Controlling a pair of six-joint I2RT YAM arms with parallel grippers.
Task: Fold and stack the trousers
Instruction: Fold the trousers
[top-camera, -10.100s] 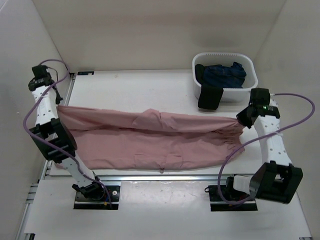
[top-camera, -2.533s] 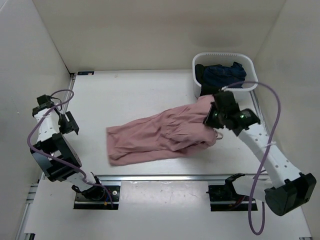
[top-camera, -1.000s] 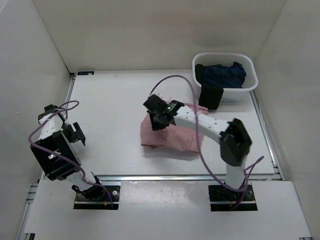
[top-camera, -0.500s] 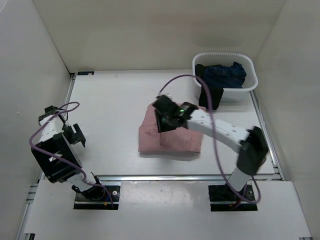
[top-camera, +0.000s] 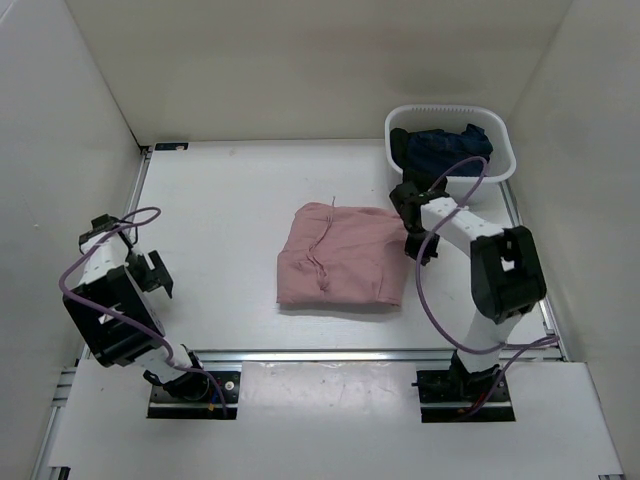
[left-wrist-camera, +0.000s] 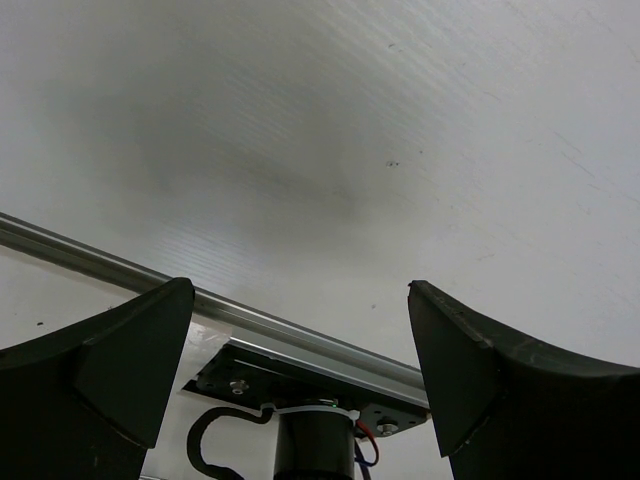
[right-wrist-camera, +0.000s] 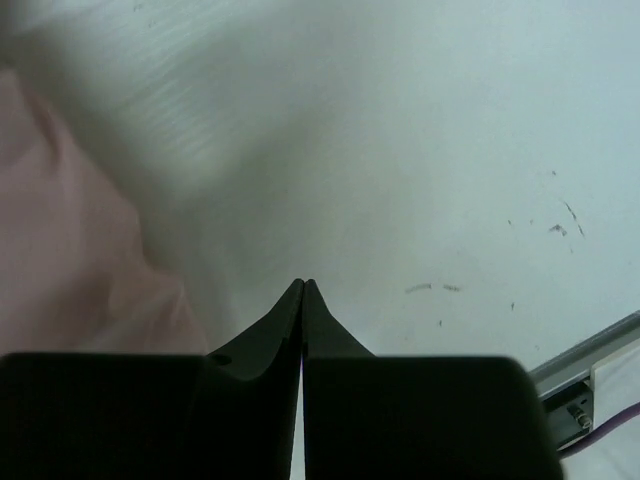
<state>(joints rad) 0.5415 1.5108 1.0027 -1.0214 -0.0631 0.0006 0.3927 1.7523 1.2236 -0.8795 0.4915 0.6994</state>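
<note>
1. On the white table (top-camera: 220, 190), the trousers (top-camera: 340, 258) lie folded at the middle.
2. The left gripper (left-wrist-camera: 300, 300) is spread wide and empty.
3. The right gripper (right-wrist-camera: 302, 284), beside the trousers, is pinched together and empty.

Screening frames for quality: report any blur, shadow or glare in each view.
Top external: sharp, evenly lit, trousers crisp. Left wrist: soft grey shadow on the table. Right wrist: trousers blurred at left, right hand a black silhouette.
</note>
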